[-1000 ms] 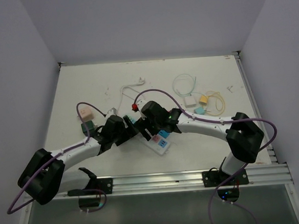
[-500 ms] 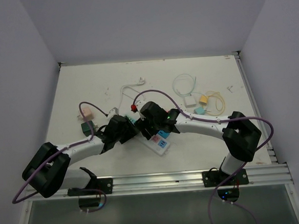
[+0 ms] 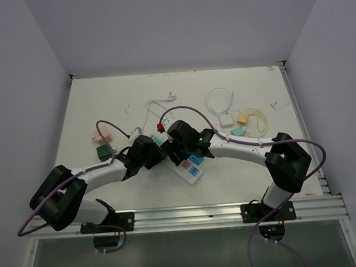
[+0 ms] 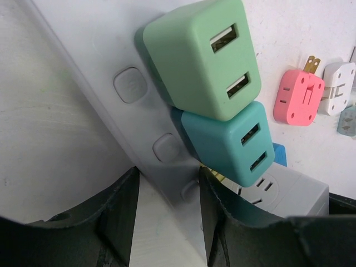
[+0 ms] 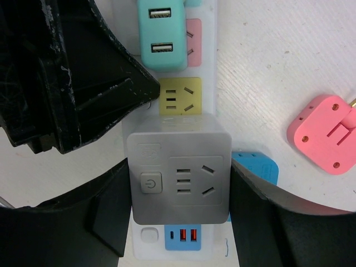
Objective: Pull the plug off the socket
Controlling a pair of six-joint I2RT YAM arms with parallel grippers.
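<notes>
Left gripper [image 4: 168,179] has closed in on the socket [image 3: 192,172] over the last second, and its elbow has swung in toward the middle of the table [image 3: 102,96]. The right arm has barely shifted.

The socket lies at an angle in the middle of the table, between the 2 wrists. A white cord [image 3: 147,111] lies beyond it.

From the left wrist, the 2 fingers [image 4: 119,217] straddle the socket's long edge, 1 against each side, and the white body fills the gap between them. Just ahead, a green charger [image 4: 194,61] and a teal charger [image 4: 231,142] sit plugged in, touching each other. The grey plug [image 4: 286,192] comes next along the row.

From the right wrist, the right gripper [image 5: 178,172] pinches the grey plug, with 1 finger pressed to each of 2 opposite sides. The plug sits on the socket between a yellow outlet [image 5: 181,95] and a blue USB face [image 5: 182,236]. A pink adapter [image 5: 325,133] lies on the table beside the socket, not touching it.
</notes>
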